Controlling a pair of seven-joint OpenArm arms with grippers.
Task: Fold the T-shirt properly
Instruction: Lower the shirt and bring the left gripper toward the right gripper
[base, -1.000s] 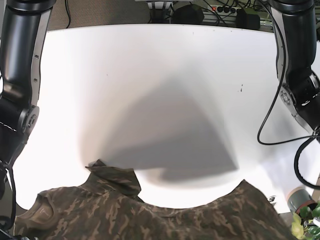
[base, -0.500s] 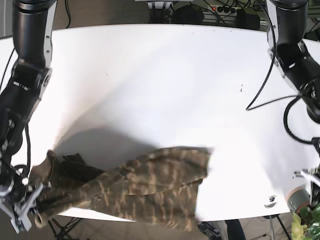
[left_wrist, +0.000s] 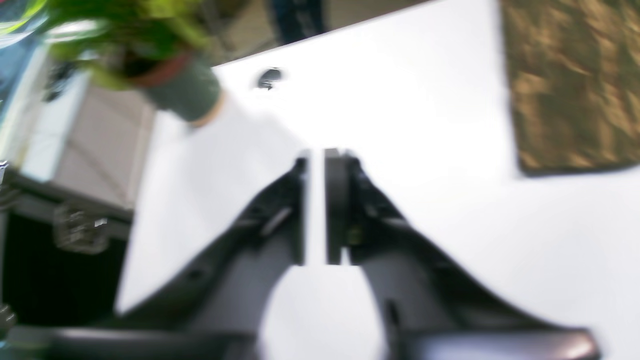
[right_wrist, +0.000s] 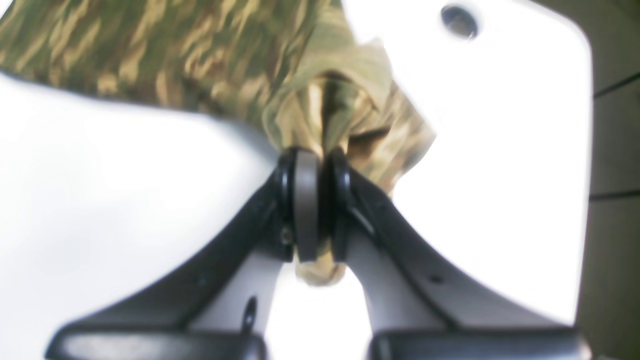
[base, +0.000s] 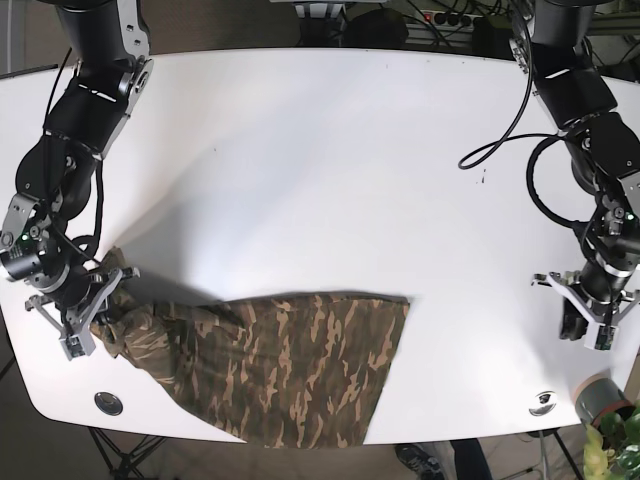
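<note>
My right hand (right_wrist: 315, 165) is clamped on a bunched wad of the T-shirt (base: 290, 365); in the right wrist view camouflage cloth is pinched between the pads and a tuft pokes out below them. In the base view this hand sits low at the near-left part of the bench (base: 320, 170), with the fabric gathered into a lump right at the grip.

My left hand (left_wrist: 316, 165) holds nothing. Its fingers stand nearly together with a narrow slit of white bench showing between them. In the base view it hangs over the bare right side of the bench, well apart from the shirt. A potted plant (base: 612, 425) stands just beyond that corner.

The shirt lies on the near edge of the bench, left of centre. Its long axis runs roughly left to right, slanting slightly toward the near edge. The gathered end points at my right hand; the far end is a fairly straight edge facing the left hand. The near portion appears to reach the bench edge; whether it overhangs I cannot tell.

Judgement on the step: the cloth is not yet flat. I should keep the right grip firm, bring the left hand across to a corner of the free edge, then draw the two ends apart with even tension and pull the garment further onto the bench. Risk: a one-sided pull will drag the shirt rather than spread it.
</note>
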